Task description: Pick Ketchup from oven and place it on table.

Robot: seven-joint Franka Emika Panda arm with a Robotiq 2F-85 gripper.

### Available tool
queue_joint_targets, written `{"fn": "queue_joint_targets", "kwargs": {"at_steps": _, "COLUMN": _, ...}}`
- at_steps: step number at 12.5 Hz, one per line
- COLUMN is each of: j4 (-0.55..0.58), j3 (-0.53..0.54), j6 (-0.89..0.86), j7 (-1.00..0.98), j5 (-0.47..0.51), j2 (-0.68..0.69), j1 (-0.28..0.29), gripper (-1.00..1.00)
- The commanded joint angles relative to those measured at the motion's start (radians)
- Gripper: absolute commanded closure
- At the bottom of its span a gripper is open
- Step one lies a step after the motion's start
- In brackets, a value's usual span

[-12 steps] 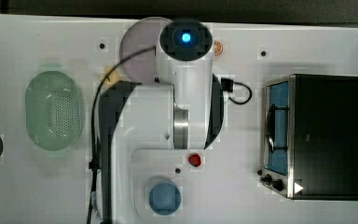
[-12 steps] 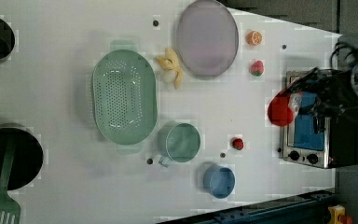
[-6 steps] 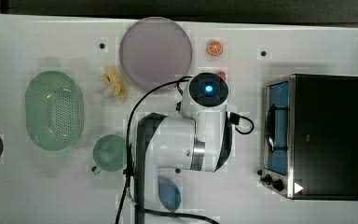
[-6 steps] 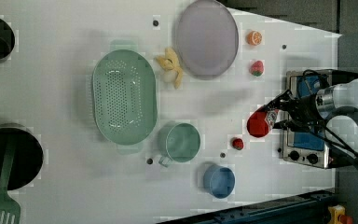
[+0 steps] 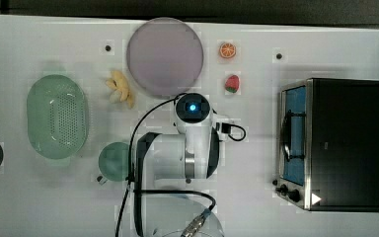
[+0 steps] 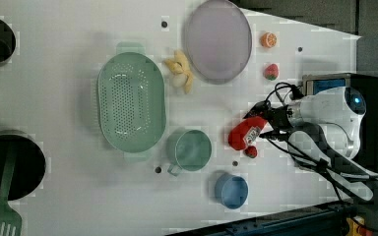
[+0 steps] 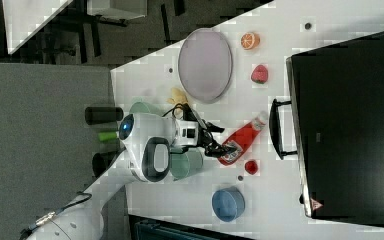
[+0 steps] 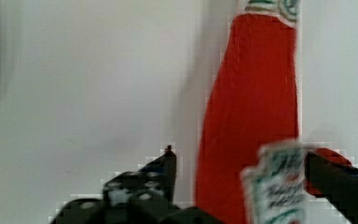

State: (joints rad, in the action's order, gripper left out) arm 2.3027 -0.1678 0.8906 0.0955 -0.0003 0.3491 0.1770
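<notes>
The ketchup [image 7: 241, 139], a slim red bottle with a white cap, lies on the white table [image 5: 29, 39] with its cap toward the oven's handle. In the left view the ketchup [image 6: 246, 135] is between the green mug and the oven [image 6: 325, 83]. My gripper [image 7: 220, 147] is at the bottle's base end. In the wrist view the ketchup [image 8: 251, 116] runs between the two black fingers of my gripper [image 8: 240, 158]; one finger stands clear of it with a visible gap, so the gripper is open. The oven [image 5: 345, 143] has its door shut.
A small red toy [image 6: 250, 152] sits right by the bottle. A green mug [image 6: 192, 149], a blue bowl [image 6: 231, 190] and a green colander [image 6: 130, 102] stand nearby. A purple plate [image 5: 165, 56], a strawberry [image 5: 232, 83], an orange slice [image 5: 227, 50] and a banana [image 5: 120, 89] lie farther off.
The arm came almost straight down, carrying the ketchup down to the tabletop. Its fingers have spread apart from the bottle.
</notes>
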Motion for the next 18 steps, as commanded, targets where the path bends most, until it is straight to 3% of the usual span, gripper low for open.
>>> {"fn": "queue_joint_targets", "kwargs": {"at_steps": 1, "j4": -0.046, "j3": -0.012, "j6": -0.023, "j7": 0.017, "j5": 0.016, "j2": -0.102, "j1": -0.012, "gripper": -1.00}}
{"fn": "queue_joint_targets", "kwargs": {"at_steps": 3, "j4": -0.089, "j3": -0.013, "j6": -0.113, "j7": 0.027, "j5": 0.016, "j2": -0.188, "j1": -0.013, "gripper": -1.00}}
{"fn": "queue_joint_targets", "kwargs": {"at_steps": 6, "j4": -0.231, "j3": -0.013, "j6": -0.383, "j7": 0.027, "j5": 0.015, "j2": -0.291, "j1": -0.014, "gripper": -1.00}}
{"fn": "queue_joint_targets", "kwargs": {"at_steps": 8, "j4": -0.431, "j3": -0.014, "j6": -0.576, "j7": 0.027, "j5": 0.013, "j2": -0.330, "j1": -0.014, "gripper": -1.00}}
{"fn": "queue_joint_targets", "kwargs": {"at_steps": 10, "j4": -0.516, "j3": -0.014, "j6": -0.665, "j7": 0.027, "j5": 0.013, "j2": -0.329, "j1": -0.014, "gripper": -1.00}}
{"fn": "queue_joint_targets", "kwargs": {"at_steps": 14, "j4": -0.651, "j3": -0.017, "j6": -0.840, "j7": 0.027, "j5": 0.010, "j2": -0.329, "j1": -0.016, "gripper": -1.00}}
{"fn": "queue_joint_targets", "kwargs": {"at_steps": 18, "j4": -0.681, "j3": -0.024, "j6": -0.869, "j7": 0.027, "j5": 0.010, "j2": -0.328, "j1": -0.016, "gripper": -1.00}}
